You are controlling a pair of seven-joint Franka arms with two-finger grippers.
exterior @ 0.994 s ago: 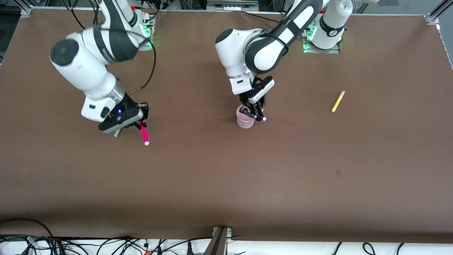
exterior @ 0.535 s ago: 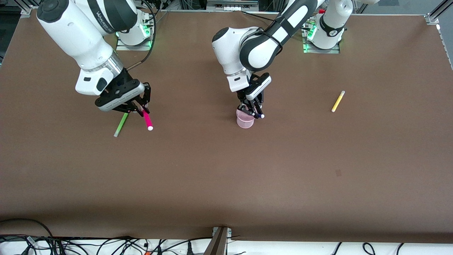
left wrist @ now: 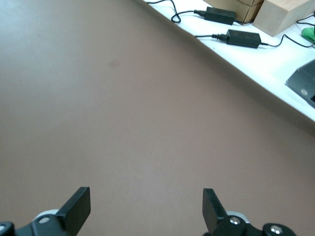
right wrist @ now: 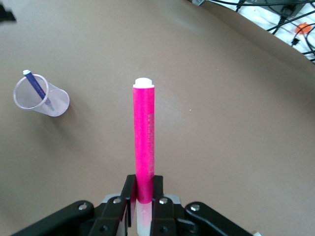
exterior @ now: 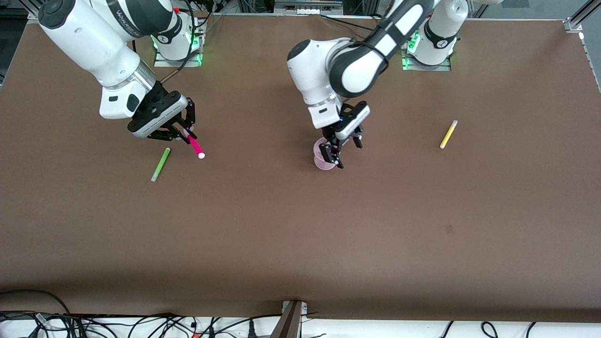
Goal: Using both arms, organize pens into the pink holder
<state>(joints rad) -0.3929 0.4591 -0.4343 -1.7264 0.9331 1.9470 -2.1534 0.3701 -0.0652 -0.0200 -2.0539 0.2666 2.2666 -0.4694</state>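
Worktop (exterior: 300, 225): matt brown covering, cloth- or felt-like, faintly mottled, no glare. Pink holder (right wrist: 41, 96): thin translucent plastic, glossy at the rim. Magenta-pink pen (right wrist: 144, 142): smooth plastic barrel with a soft sheen, pale cap end. Green pen (exterior: 160, 164) and yellow pen (exterior: 448, 134): plastic-looking. Right tool (right wrist: 143, 196) and left tool (left wrist: 147, 209): matt black plastic fingers. Arm shells: glossy white plastic, black bands.

4 pens: green (exterior: 160, 164), magenta-pink (exterior: 195, 146), purple (right wrist: 36, 87), yellow (exterior: 448, 134). 1 pink holder (exterior: 323, 157). 2 arms.
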